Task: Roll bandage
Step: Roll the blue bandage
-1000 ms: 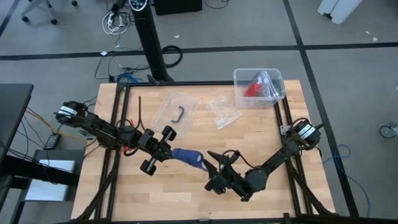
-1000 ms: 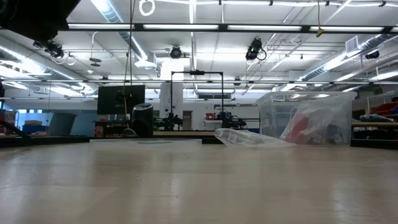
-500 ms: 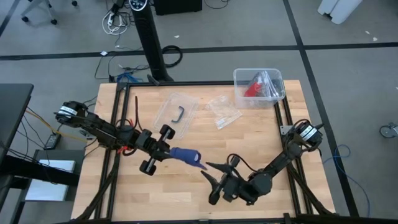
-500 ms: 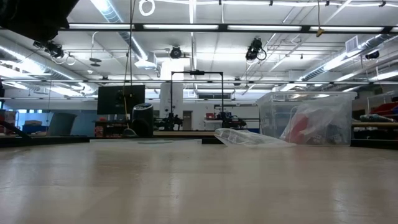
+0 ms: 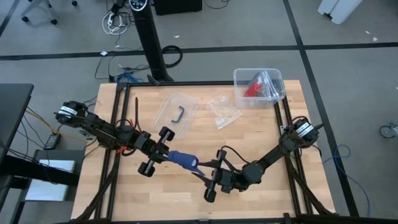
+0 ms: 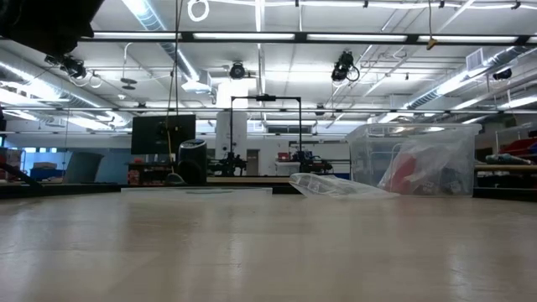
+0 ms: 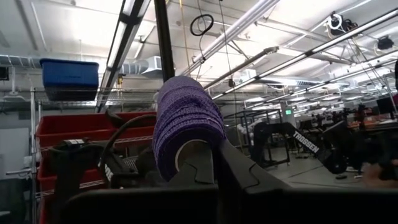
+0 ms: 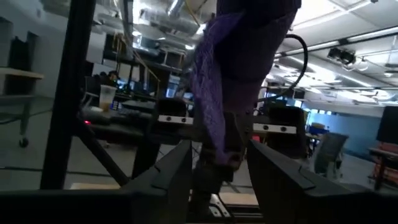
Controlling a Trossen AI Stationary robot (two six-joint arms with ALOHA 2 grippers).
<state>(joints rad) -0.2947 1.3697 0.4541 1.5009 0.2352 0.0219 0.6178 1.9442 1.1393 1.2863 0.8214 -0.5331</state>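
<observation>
Blue bandage (image 5: 182, 160) roll is sitting pinched in your left gripper (image 5: 166, 155) at lower centre; right gripper (image 5: 208, 176) fingers are closing around its loose tail.

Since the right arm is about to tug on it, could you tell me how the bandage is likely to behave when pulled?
The bandage is probably soft and floppy: in the right wrist view its loose tail hangs limp between the right tool's open fingers. It looks light, as the left tool holds the roll aloft. The knit surface probably grips rather than slips.
</observation>
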